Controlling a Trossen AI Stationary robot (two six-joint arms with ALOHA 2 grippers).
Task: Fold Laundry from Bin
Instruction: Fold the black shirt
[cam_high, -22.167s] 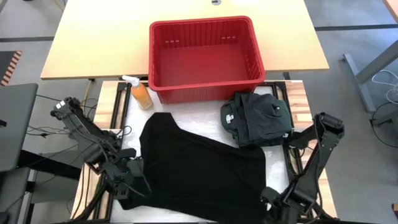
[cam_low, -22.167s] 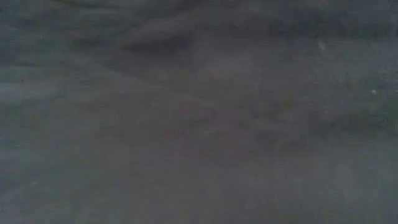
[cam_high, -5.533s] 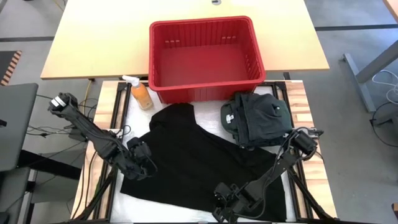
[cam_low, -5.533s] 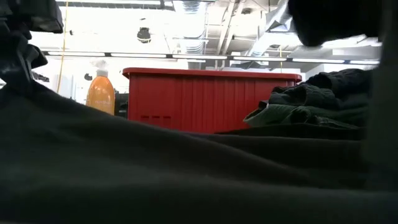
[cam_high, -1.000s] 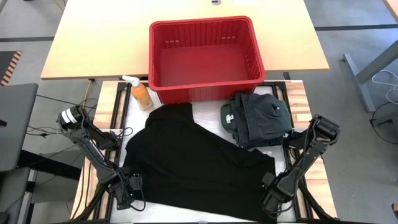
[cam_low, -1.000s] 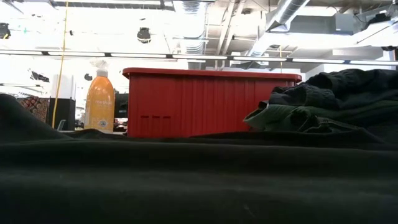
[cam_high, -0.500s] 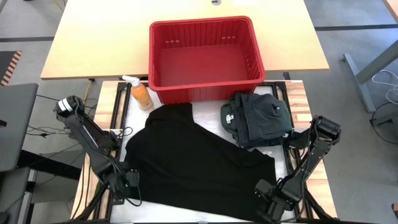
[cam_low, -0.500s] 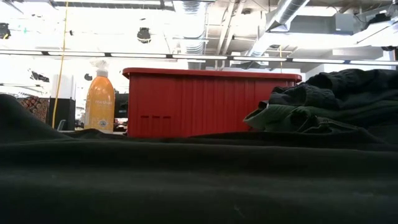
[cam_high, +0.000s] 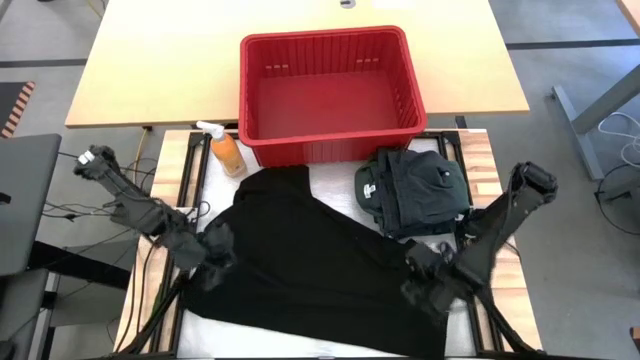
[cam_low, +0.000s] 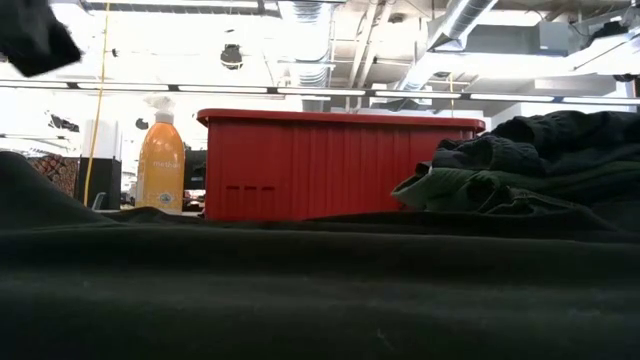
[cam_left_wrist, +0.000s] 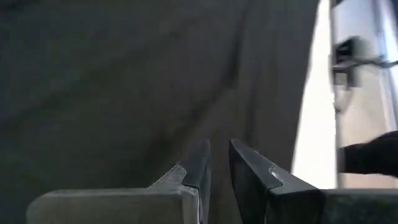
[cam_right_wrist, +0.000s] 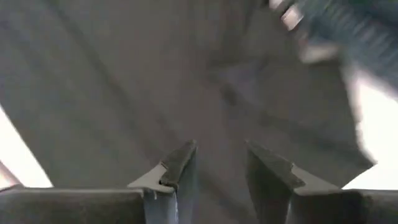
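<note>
From above we see, at far left, the left claw (cam_high: 213, 246) hanging over the left edge of a black garment (cam_high: 310, 262) spread flat on the white-covered worktop (cam_high: 330, 181), its fingers (cam_left_wrist: 199, 163) drawn to a narrow gap with nothing between them. Behind it an orange spray bottle (cam_high: 226, 150) stands just beside the front left corner of the red bin (cam_high: 328, 93), which rests on a pale wooden table (cam_high: 150, 70) beyond the worktop. To the right, a folded pile of dark green and charcoal laundry (cam_high: 412, 190) lies just in front of the bin. At far right, the right claw (cam_high: 425, 272) hovers over the black garment's right side, its fingers (cam_right_wrist: 180, 165) moderately apart and empty. At worktop level, white ceiling ducts (cam_low: 455, 25) and bright lights fill the room behind.
</note>
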